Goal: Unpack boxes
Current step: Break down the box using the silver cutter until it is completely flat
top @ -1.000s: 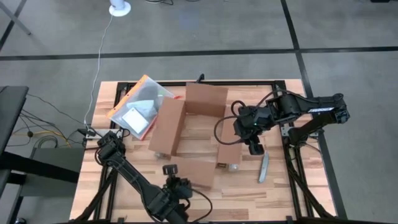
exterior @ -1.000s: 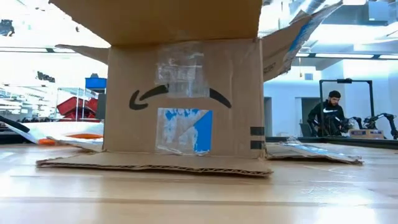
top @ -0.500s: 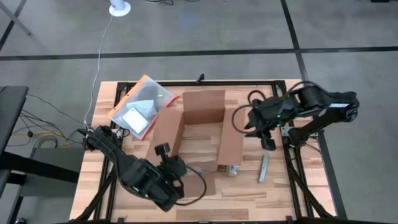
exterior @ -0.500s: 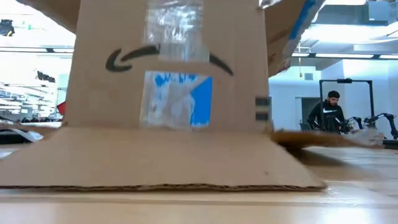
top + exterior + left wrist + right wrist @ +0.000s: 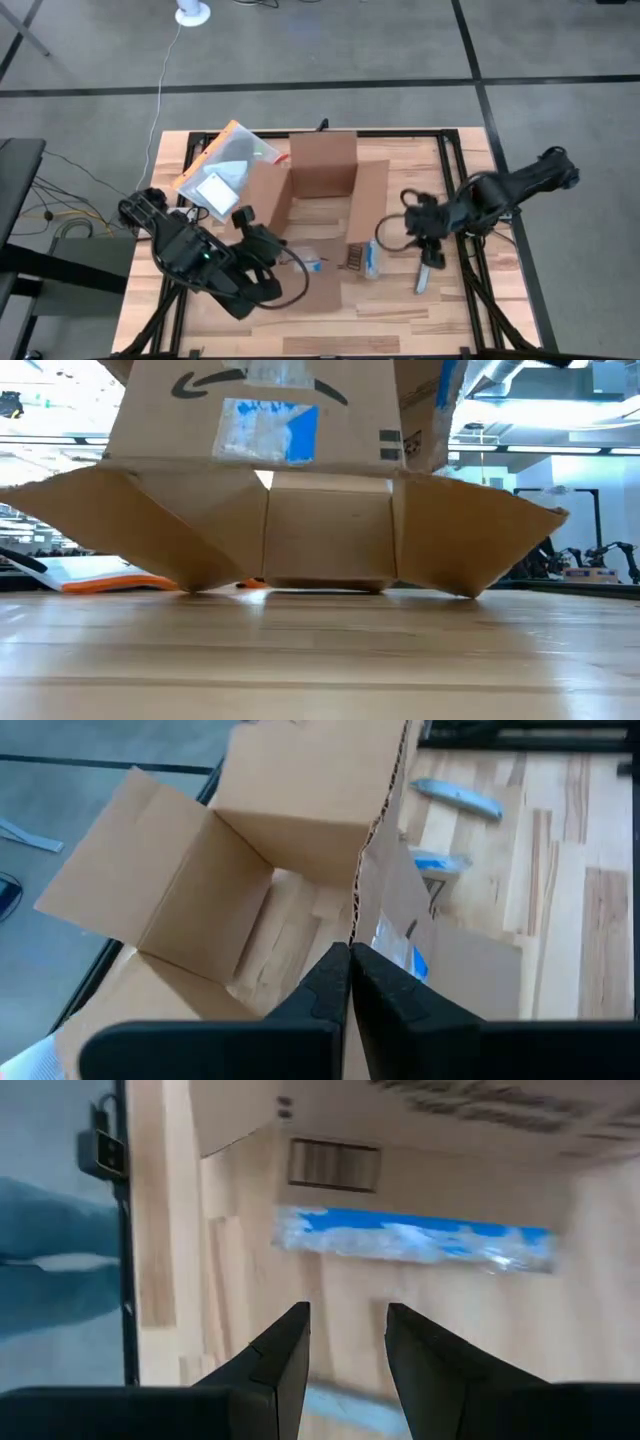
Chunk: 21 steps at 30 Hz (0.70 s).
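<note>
The brown cardboard box (image 5: 318,205) is held up at its near side over the middle of the wooden table (image 5: 470,300), its open side facing up and its long side running from the far edge to the near edge. The left gripper (image 5: 350,982) is pinching a box flap tight. The right gripper (image 5: 345,1345) is sitting a little open and empty by the box's right side.

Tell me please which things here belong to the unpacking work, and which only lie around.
Belong to the work:
- cardboard box, flaps open
- left pincer, shut on a box flap
- right pincer, open, facing the box's taped side

Only lying around:
- orange-edged clear pouch, beside the box
- grey tool on the table
</note>
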### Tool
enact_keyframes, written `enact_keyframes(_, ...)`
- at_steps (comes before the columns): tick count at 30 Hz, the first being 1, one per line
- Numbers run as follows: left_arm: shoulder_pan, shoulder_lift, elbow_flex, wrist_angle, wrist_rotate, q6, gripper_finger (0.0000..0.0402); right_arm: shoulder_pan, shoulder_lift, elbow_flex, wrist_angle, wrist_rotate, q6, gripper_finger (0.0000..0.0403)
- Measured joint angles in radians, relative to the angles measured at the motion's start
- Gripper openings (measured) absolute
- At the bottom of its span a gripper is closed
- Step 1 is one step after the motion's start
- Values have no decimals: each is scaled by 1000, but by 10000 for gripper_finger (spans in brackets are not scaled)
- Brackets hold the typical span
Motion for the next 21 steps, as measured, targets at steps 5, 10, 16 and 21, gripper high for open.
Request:
enact_keyframes(5, 2, -8, 0, 0, 1, -20, 0, 8, -7, -211, 479, 179, -54, 118)
enact_keyframes(10, 2, -8, 0, 1, 5, -46, 0, -119, 73, -284, 705, 233, -180, 118)
enact_keyframes(16, -21, 0, 0, 1, -4, -157, 0, -239, 89, -234, 870, 232, -407, 118)
enact_keyframes(21, -45, 14, -1, 2, -12, -277, 0, -291, 94, -169, 865, 185, -524, 118)
